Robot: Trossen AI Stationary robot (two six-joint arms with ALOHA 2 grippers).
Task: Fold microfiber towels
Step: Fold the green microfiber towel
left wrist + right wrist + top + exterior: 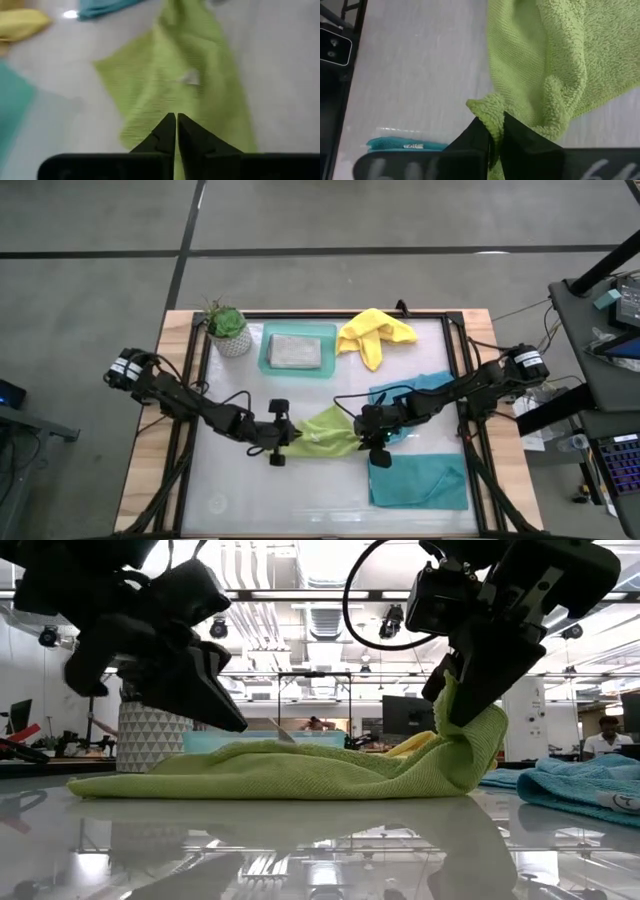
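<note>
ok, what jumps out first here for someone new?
The lime green towel at mid-table, pinched by one hand: the right hand lifts one end off the surface while the left hand is shut and empty above the opposite end. Behind it, a crumpled yellow towel lies beside the mint tray.

Lime green towel [560, 60] soft cloth, fuzzy loops, fine ribs in weave. My right gripper [496, 142] hard, dark, matt plastic; pinches fluffy towel edge. My left gripper [176, 131] same dark matt look, smooth. Tabletop [300, 850] white, smooth, very shiny; mirrors towel like glass. Tabletop border [150, 450] pale wood, plain. Teal towel [590, 790] soft nubby cloth. Yellow towel [375, 335] soft cloth, crumpled. Tray [298, 352] see-through mint plastic, smooth. Plant pot [150, 740] white, matt, triangle pattern.
</note>
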